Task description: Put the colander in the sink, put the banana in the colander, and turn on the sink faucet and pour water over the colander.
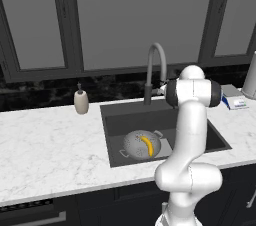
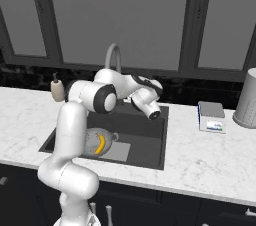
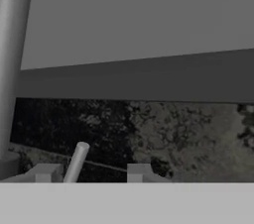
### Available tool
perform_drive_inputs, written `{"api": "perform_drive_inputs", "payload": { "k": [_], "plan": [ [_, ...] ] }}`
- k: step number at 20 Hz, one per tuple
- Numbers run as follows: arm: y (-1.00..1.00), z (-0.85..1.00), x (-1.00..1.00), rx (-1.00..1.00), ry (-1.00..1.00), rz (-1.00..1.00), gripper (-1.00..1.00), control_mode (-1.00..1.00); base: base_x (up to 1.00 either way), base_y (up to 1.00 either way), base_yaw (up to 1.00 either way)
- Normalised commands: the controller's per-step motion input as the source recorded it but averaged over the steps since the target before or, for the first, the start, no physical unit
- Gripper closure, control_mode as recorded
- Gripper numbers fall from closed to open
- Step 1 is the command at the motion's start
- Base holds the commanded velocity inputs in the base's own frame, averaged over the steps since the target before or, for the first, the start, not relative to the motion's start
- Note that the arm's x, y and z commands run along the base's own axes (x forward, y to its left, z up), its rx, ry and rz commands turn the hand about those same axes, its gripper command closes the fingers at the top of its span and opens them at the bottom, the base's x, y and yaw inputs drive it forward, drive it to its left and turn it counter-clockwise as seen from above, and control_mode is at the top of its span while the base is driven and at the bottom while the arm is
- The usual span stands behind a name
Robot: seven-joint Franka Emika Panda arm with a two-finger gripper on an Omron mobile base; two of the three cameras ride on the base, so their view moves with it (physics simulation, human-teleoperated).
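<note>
faucet: we see the sink faucet (image 3: pixel 10 64) rising at the left edge.
lever: its small lever (image 3: pixel 76 162) stands between our claw (image 3: pixel 92 172) fingertips, spread apart.
backdrop: dark speckled wall.

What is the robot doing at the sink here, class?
A white robot arm is working at a kitchen sink. The colander already sits in the basin with the banana lying inside it. The arm reaches toward the back of the sink, and in the hand view its claw is open with the faucet's small lever between the fingertips. No water can be seen running from the faucet.
</note>
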Motion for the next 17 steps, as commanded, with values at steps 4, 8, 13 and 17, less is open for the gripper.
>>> {"api": "perform_drive_inputs", "payload": {
  "k": [4,8,13,17],
  "plan": [
    [-0.82,-0.09,0.0,0.0,0.0,-0.07,1.0,-1.0,0.0,0.0,0.0],
    [-0.8,-0.08,0.0,0.0,0.0,-0.07,1.0,-1.0,0.0,0.0,0.0],
    [-0.48,0.08,-0.11,0.03,0.0,-0.04,1.0,-1.0,0.0,0.0,0.0],
    [-0.36,0.36,-0.35,0.01,0.0,-0.09,1.0,-1.0,0.0,0.0,0.0]
  ]
}}
